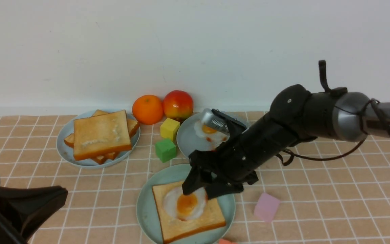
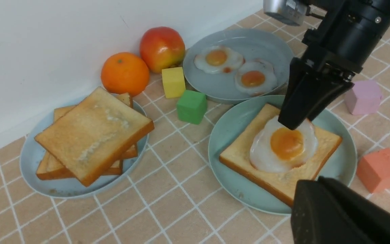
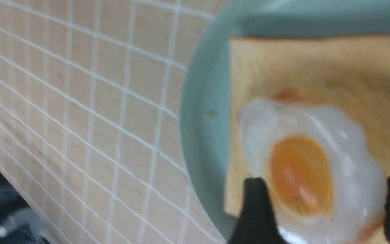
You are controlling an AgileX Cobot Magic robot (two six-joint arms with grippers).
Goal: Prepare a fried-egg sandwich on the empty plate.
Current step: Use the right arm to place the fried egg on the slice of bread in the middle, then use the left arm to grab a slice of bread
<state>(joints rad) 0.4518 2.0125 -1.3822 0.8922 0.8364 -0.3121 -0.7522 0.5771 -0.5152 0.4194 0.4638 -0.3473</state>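
Note:
The fried egg [image 1: 185,203] lies flat on one toast slice [image 1: 195,222] on the pale mint-green plate [image 1: 146,210]. My right gripper [image 1: 200,193] is open, low over the egg, one finger at each side of it and holding nothing. The right wrist view shows the egg [image 3: 303,173] between the two fingers [image 3: 256,206], on the toast and plate [image 3: 201,112]. The left wrist view also shows the egg [image 2: 283,145] and plate [image 2: 225,128]. My left gripper [image 1: 61,195] is shut and empty at the near left, apart from the plate. No second slice covers the egg.
A blue-grey plate [image 1: 64,149] at the back left holds a toast stack [image 1: 100,134]. Another blue-grey plate [image 2: 249,37] holds two smaller eggs [image 2: 217,59]. An orange [image 1: 147,109], an apple [image 1: 178,104], yellow [image 1: 169,128], green [image 1: 165,149], pink [image 1: 266,206] and orange-red [image 2: 381,169] cubes stand around.

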